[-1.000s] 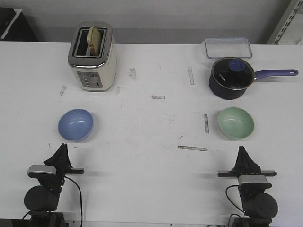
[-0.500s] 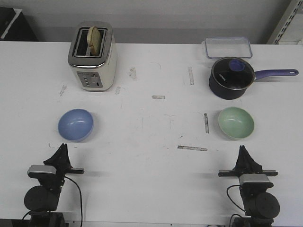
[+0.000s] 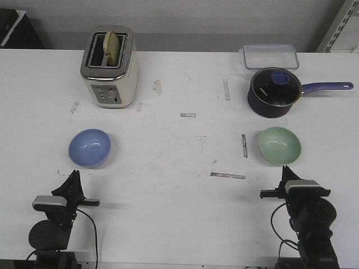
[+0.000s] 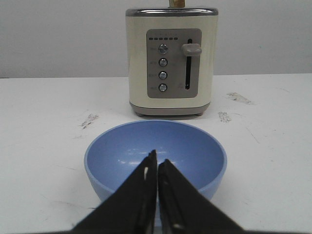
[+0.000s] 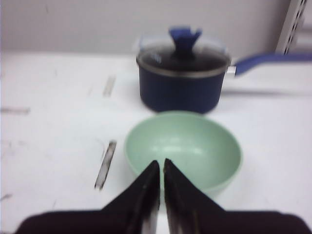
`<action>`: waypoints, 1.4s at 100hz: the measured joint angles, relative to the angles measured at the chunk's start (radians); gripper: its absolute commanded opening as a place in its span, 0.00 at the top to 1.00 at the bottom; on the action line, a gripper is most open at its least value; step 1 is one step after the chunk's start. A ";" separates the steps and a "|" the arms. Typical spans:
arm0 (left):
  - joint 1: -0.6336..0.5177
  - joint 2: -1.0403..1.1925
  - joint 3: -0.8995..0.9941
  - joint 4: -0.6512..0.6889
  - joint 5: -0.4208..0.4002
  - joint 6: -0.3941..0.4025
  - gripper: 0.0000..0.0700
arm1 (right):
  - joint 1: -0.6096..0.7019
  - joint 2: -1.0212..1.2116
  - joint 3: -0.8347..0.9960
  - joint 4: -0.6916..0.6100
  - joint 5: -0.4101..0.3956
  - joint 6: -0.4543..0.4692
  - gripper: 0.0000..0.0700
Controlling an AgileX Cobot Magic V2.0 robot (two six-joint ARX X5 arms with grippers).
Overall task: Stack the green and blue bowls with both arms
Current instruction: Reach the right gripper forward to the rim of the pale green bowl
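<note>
Pale periwinkle-blue round smooth bowl [image 3: 90, 148]: upright on the white table [image 3: 179, 213], left side, in front of the cream toaster [image 3: 109, 67]. Pale mint-green round bowl [image 3: 279, 145]: upright, right side, in front of the dark navy lidded saucepan [image 3: 273, 92]. Left gripper [image 4: 157, 168]: fingers pressed together, empty, just short of the blue bowl. Right gripper [image 5: 161, 170]: fingers together, empty, near the green bowl's rim.

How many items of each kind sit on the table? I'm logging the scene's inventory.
Bowls: 2, blue bowl and green bowl
Toaster: 1
Saucepan: 1
Clear container: 1
Total: 5
</note>
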 measured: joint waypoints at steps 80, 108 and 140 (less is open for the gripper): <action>0.000 0.000 0.000 0.000 0.000 0.000 1.00 | -0.085 0.777 0.709 -0.566 0.023 0.148 0.74; 0.000 0.000 0.000 0.000 0.000 0.000 1.00 | -0.220 0.961 0.933 -0.683 -0.046 0.163 0.39; 0.000 0.000 0.000 0.000 0.000 0.000 1.00 | -0.314 1.081 0.951 -0.698 -0.130 0.156 0.31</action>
